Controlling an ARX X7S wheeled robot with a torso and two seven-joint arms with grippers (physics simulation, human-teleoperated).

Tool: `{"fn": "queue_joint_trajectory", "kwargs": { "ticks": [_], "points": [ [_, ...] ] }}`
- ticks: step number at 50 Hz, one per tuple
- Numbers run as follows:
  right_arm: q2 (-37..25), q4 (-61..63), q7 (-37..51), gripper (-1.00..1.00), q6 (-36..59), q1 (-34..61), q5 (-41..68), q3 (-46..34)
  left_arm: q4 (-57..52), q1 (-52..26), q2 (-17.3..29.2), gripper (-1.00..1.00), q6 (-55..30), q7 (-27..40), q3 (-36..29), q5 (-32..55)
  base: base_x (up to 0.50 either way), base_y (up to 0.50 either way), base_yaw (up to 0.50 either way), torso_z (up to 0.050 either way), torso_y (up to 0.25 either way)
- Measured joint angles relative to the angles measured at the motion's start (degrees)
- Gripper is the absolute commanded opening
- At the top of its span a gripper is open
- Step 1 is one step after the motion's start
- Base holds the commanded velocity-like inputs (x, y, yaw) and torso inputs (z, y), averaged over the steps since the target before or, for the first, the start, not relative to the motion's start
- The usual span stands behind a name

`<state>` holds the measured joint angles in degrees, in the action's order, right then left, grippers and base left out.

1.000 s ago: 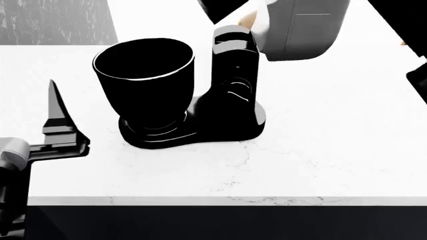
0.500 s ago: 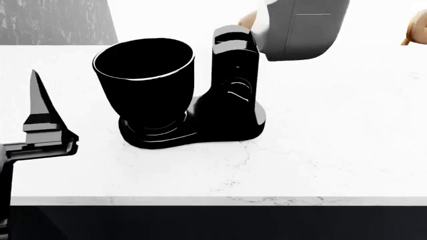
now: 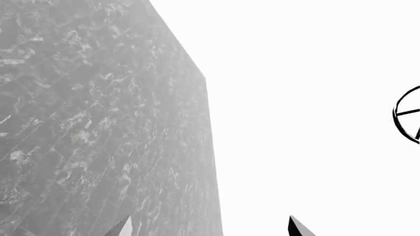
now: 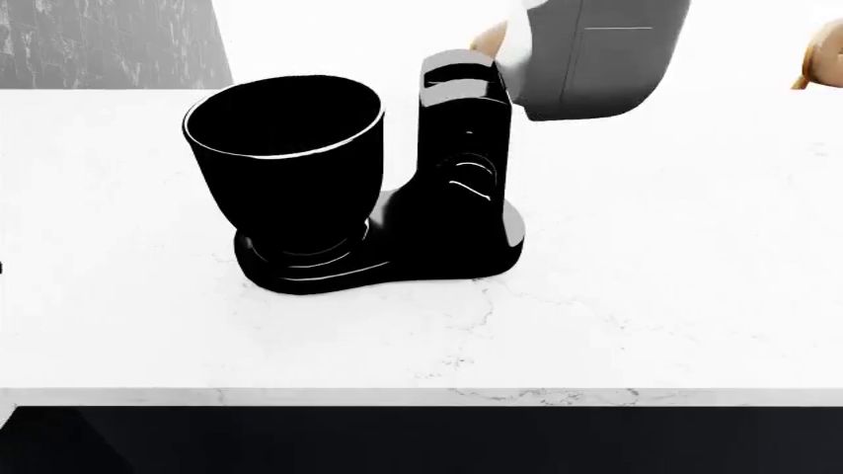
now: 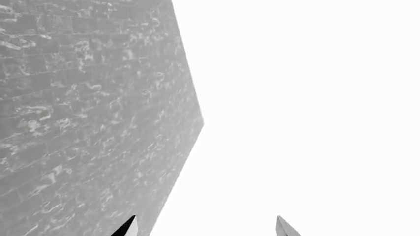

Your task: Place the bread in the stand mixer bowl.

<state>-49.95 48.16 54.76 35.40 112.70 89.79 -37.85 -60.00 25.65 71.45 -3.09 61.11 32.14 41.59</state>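
Observation:
The stand mixer bowl [image 4: 283, 148] is glossy black with a thin light rim and stands upright on the black mixer base [image 4: 435, 232] on the white counter. Its inside reads as plain black. The bread shows in no view. My left gripper [image 3: 210, 230] is open and empty; only its two fingertips [image 3: 298, 228] show, against a grey marbled wall and white surface. My right gripper [image 5: 205, 228] is also open and empty, with its fingertips [image 5: 284, 227] wide apart. Neither gripper shows in the head view.
The mixer's grey head [image 4: 593, 59] is tilted back behind the bowl. Pale tan rounded shapes sit behind it [image 4: 488, 39] and at the far right edge [image 4: 823, 57]. The counter's front edge [image 4: 421, 397] runs below. A black ring-shaped object [image 3: 406, 120] shows in the left wrist view.
My left gripper slid left along the counter's left side and has left the head view. The dark right arm parts at the top and right edge also went out of view.

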Motion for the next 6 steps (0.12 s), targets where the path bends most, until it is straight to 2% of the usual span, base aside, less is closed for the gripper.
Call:
{"fn": "queue_joint_trajectory", "kwargs": {
  "ticks": [6],
  "points": [
    [-1.30,0.84,1.59,1.00,-1.90,-0.32,-0.84,2.24,0.00,8.69,0.14,1.00,4.31,-0.66,10.87,1.50,0.00,0.00,0.00,0.000,0.000]
  ]
}}
